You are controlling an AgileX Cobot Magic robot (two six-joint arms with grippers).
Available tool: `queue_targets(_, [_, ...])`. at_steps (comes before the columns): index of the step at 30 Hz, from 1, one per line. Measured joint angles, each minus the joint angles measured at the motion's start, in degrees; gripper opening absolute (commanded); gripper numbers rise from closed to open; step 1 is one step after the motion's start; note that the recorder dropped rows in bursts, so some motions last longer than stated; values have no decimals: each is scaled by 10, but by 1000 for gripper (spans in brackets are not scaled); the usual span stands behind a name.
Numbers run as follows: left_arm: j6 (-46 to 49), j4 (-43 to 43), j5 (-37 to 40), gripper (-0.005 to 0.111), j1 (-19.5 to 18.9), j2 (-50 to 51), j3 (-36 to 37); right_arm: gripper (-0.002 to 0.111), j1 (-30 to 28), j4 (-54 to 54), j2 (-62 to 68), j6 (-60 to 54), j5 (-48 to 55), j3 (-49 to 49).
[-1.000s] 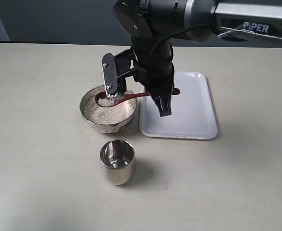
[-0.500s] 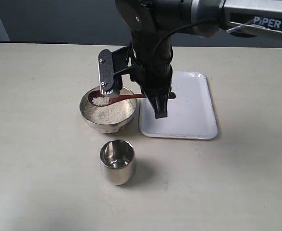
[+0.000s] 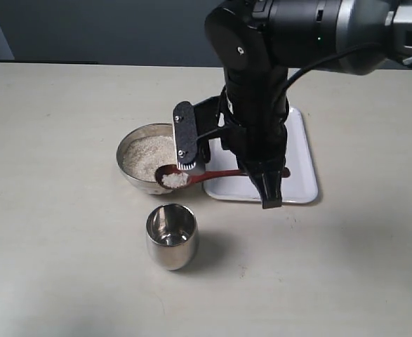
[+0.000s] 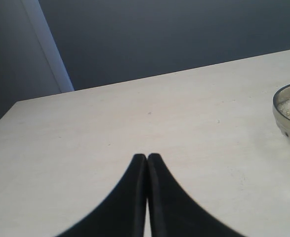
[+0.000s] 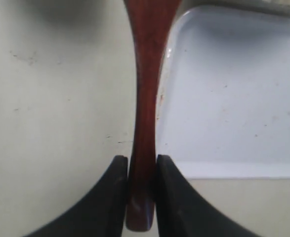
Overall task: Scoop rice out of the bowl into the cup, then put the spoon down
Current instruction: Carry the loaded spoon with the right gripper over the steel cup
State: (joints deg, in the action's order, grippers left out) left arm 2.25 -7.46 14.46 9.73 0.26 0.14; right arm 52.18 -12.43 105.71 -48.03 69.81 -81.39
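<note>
My right gripper [image 3: 270, 185] is shut on the end of the dark reddish-brown spoon handle [image 3: 223, 173]; in the right wrist view the handle [image 5: 145, 98] is pinched between both fingers [image 5: 142, 160]. The spoon head [image 3: 174, 179] carries a small heap of rice and hangs over the bowl's near rim, just above and behind the cup [image 3: 170, 235], which stands upright. The steel bowl [image 3: 130, 174] holds rice [image 3: 148, 156]. My left gripper [image 4: 147, 157] is shut on nothing, well above bare table, with the bowl [image 4: 285, 123] at that view's edge.
A white rectangular tray [image 3: 298, 172] lies right of the bowl, partly under my right arm; its corner [image 5: 233, 89] shows beside the spoon handle. A black bracket with a white tip [image 3: 184, 140] on the arm hangs beside the spoon head.
The right arm has moved right and toward the front, carrying the spoon with rice from over the bowl's middle to its near rim, closer to the cup.
</note>
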Motion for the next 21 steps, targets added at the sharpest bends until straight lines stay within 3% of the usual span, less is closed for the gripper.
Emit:
queue_targets(5, [0, 0, 0, 1, 0, 0, 0, -1, 1, 17, -17, 1, 1, 43])
queue_targets(10, [0, 0, 0, 1, 0, 0, 0, -1, 37, -1, -20, 2, 1, 43])
queue_targets(21, [0, 0, 0, 1, 0, 0, 0, -1, 50, -44, -20, 15, 1, 43])
